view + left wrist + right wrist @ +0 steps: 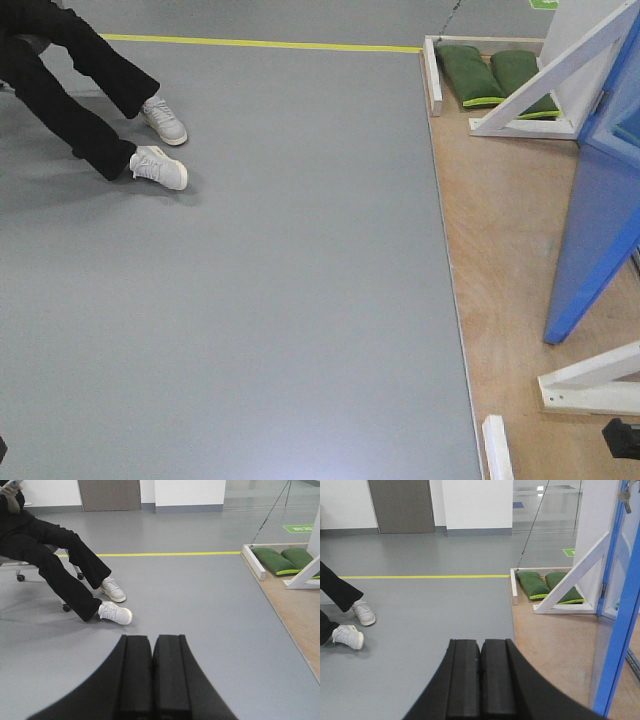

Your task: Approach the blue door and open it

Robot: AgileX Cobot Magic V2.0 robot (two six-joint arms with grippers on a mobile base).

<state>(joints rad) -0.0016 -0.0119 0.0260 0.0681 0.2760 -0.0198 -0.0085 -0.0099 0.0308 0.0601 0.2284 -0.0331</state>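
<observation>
Flanking blue door [598, 230], white braces [522, 128], green sandbags [470, 72]

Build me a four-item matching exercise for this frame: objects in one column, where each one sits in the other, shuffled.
Objects
1. blue door
2. green sandbags
3. yellow line
4. white shoes

Places
a. on the grey floor at the left, on a seated person
b. upright over the wooden platform, at the right edge
c. lying at the platform's far end, partly behind a white brace
d. running across the floor on the far side

Pairs: 1-b, 2-c, 3-d, 4-a
</observation>
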